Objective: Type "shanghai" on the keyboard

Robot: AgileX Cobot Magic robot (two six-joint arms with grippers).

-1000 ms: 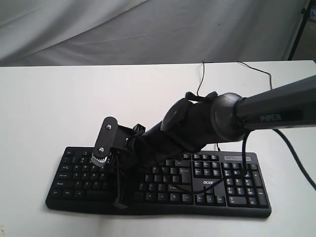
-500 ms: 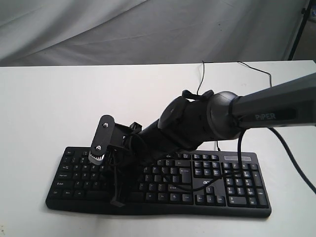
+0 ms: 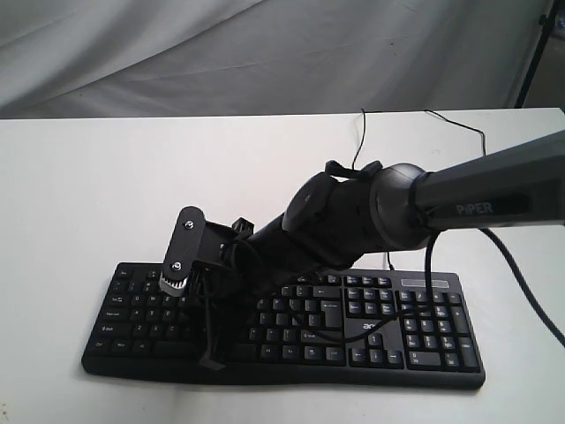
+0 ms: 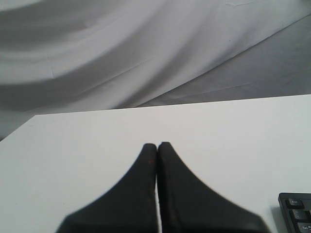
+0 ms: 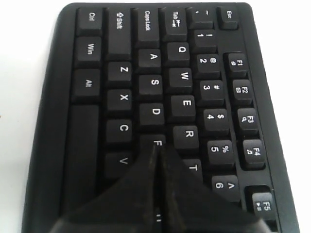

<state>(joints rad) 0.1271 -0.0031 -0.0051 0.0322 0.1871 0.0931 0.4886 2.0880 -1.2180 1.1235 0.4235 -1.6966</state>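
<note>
Having slid the right gripper (image 5: 156, 147) toward the desk's (image 3: 88, 177) left edge, paused. Pinched shut, empty, above the keyboard's (image 3: 424, 329) F key (image 5: 150, 139); probably sought S.

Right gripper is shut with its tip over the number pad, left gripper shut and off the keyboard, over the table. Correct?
Not the number pad. The right wrist view shows the right gripper, shut, with its tip at the F key, among the letter keys of the keyboard. The left gripper is indeed shut over the table, off the keyboard.
</note>
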